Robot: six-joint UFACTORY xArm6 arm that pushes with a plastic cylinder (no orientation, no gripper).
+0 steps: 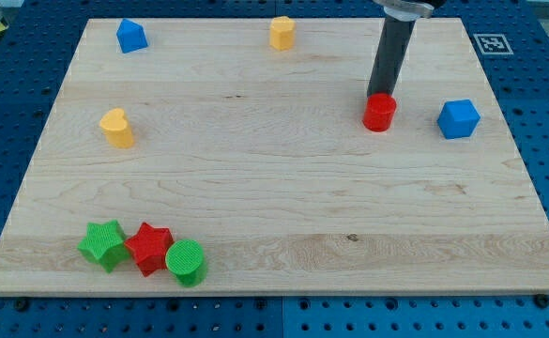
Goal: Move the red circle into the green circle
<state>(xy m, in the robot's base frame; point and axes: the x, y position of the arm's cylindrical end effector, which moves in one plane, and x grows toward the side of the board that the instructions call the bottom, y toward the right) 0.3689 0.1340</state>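
Red circle touches our tip, which has no jaws and holds nothing; pushed off-centre, it could slip sideways, missing the distant green circle.

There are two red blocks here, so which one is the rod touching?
The red circle, at the view's upper right. My tip sits at its top edge. The red star lies far off, between two green blocks at the bottom left.

Bright, even light falls from overhead, leaving only small soft shadows under the blocks on the wooden board. Everything is sharp, without glare, blur or visible bending at the edges.
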